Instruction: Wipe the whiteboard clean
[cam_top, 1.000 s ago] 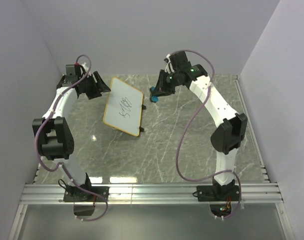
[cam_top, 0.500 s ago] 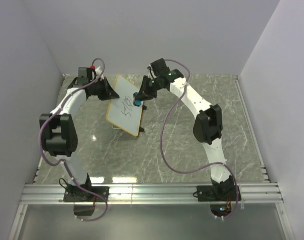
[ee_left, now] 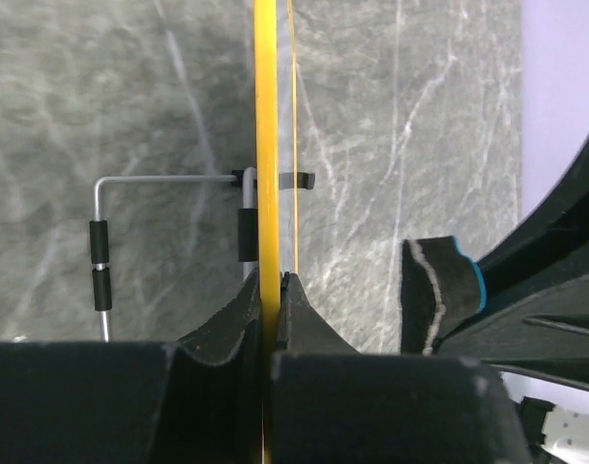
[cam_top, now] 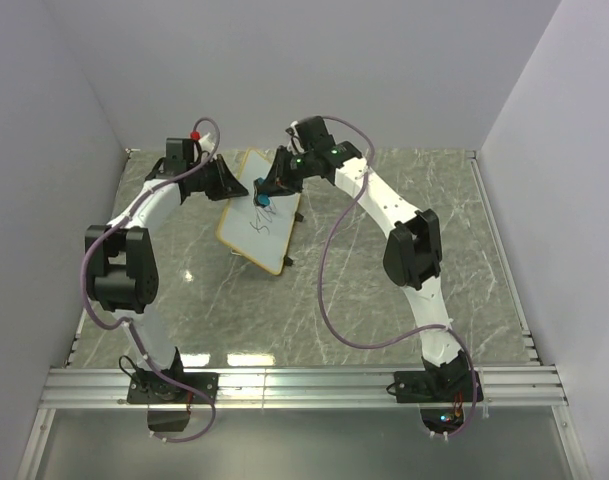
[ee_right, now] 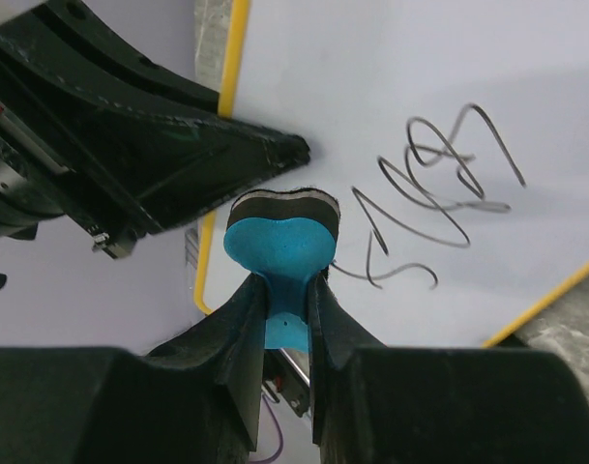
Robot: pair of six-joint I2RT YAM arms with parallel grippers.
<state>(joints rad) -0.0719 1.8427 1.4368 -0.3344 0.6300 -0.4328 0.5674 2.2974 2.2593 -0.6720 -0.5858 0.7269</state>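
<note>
The whiteboard (cam_top: 274,240), with a yellowish frame and a black scribble (ee_right: 429,184) on it, stands tilted at the table's back left. My left gripper (cam_top: 231,188) is shut on its left edge; in the left wrist view the yellow frame (ee_left: 266,145) runs straight between the closed fingers of the left gripper (ee_left: 272,280). My right gripper (cam_top: 268,190) is shut on a blue eraser (cam_top: 264,200). The eraser (ee_right: 279,242), squeezed in the right gripper (ee_right: 288,290), has its dark felt face toward the whiteboard (ee_right: 420,87) but clear of it, over the scribble. The eraser (ee_left: 439,290) also shows beside the frame.
The grey marble table (cam_top: 384,290) is walled on three sides, with an aluminium rail (cam_top: 304,385) at the near edge. A wire stand (ee_left: 99,242) with black sleeves sticks out behind the board. The left gripper's black finger (ee_right: 178,145) lies close to the eraser.
The left gripper has closed on the board's edge. The right arm has swung left, carrying the blue eraser from beside the board to above its face.
</note>
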